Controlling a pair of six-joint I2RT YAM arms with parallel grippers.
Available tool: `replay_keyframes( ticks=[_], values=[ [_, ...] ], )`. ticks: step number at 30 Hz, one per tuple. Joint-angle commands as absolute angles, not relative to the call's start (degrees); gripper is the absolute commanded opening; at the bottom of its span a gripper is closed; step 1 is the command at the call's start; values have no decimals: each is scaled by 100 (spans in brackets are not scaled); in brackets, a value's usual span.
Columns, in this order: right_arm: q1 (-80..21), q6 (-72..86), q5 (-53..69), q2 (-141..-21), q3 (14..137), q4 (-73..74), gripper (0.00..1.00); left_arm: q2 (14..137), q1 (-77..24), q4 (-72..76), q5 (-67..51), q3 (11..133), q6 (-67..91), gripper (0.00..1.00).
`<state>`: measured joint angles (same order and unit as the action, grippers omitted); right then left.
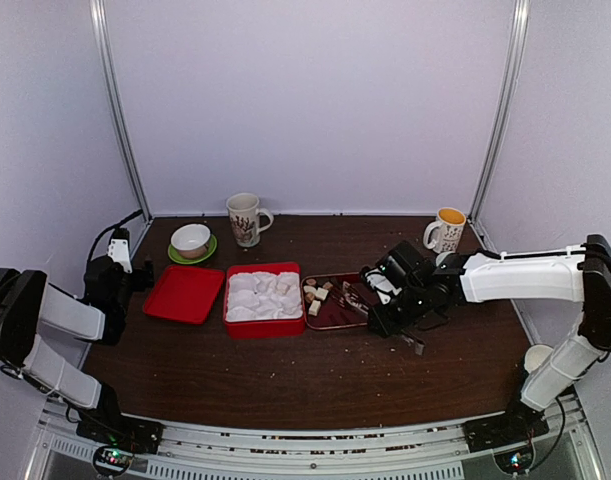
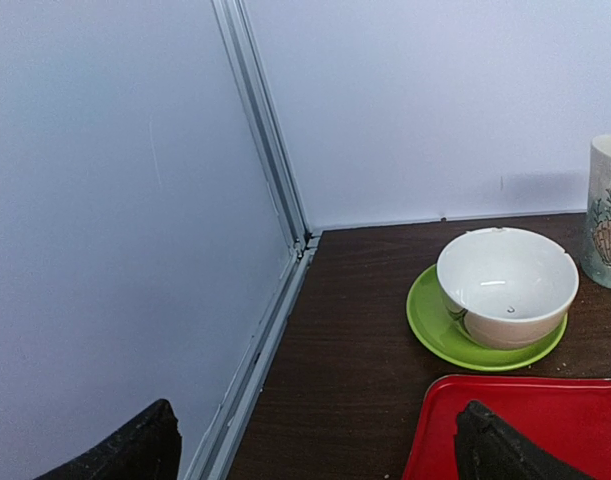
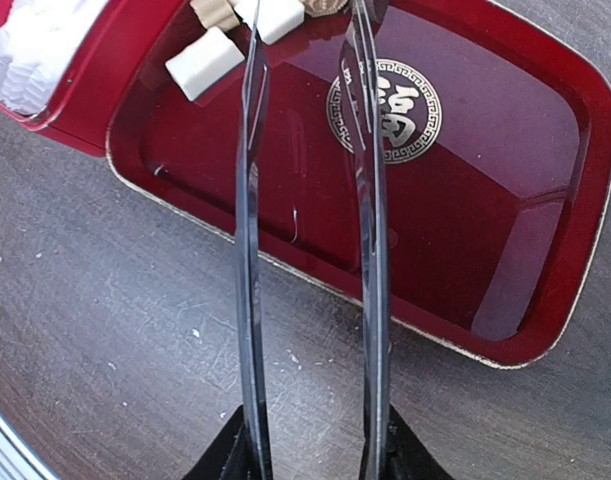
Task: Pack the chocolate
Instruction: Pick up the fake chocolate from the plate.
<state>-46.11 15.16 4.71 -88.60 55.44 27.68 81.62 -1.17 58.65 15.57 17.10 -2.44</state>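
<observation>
Barely started: chocolate (image 3: 207, 62) still on tray (image 3: 465, 180) upper left, box (image 1: 264, 328) looks unfilled; right gripper (image 3: 310, 455) clamps tweezers (image 3: 370, 250), prongs apart; left gripper (image 2: 315, 450) wide open.

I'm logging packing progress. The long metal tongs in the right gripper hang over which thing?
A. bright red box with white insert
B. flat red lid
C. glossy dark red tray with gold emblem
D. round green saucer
C: the metal tongs reach across the glossy dark red tray, tips by its cream cubes.
</observation>
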Motion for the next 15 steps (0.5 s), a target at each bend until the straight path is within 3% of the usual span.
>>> replay_keyframes(
  ticks=[1,15],
  values=[
    [-4578,1477,231,-8984,5760,2909,37,8182,-86,6099,1597,1772,-185,98],
    [-4449,1627,-70,-9263,5970,2988,38,8180,-81,6100,1592,1767,-185,98]
  ],
)
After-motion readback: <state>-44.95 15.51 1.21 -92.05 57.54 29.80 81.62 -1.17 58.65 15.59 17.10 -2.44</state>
